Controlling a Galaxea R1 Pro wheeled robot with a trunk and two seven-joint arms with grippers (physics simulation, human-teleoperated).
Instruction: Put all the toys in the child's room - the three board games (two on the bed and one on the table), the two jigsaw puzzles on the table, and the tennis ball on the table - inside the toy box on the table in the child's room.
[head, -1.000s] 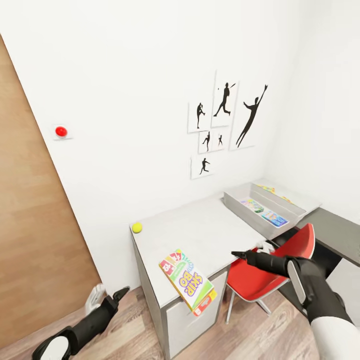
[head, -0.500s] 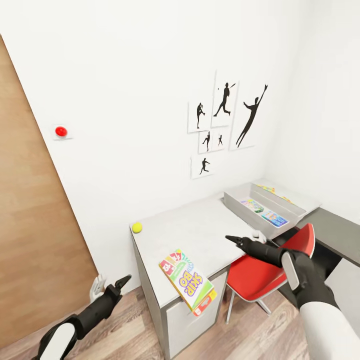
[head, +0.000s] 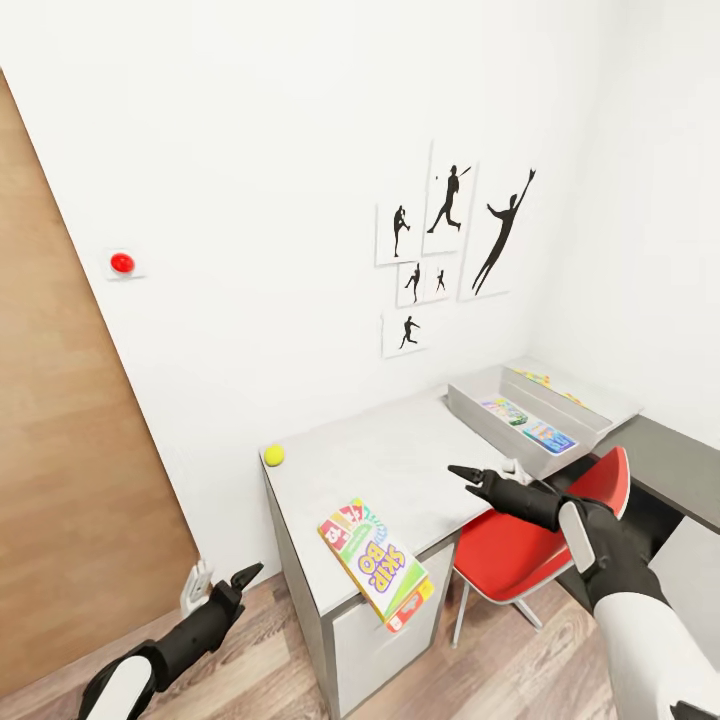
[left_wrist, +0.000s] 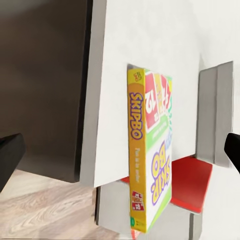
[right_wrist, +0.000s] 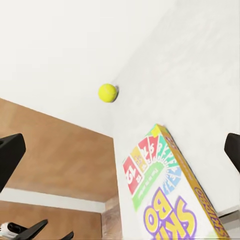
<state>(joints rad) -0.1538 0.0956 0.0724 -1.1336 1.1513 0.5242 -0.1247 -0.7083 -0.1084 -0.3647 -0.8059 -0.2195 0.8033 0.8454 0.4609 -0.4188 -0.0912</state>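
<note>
Grey toy box (head: 478, 416) at the table's (head: 420, 460) far end, holding colourful flat items. Skip-Bo game (head: 376, 562) overhanging the near edge; tennis ball (head: 273, 455) by the wall. Left gripper (head: 222, 587) and right gripper (head: 484, 476) spread, empty.

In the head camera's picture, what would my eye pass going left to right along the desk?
Tennis ball → Skip-Bo game box, overhanging the table's front edge → right gripper → grey toy box.
</note>
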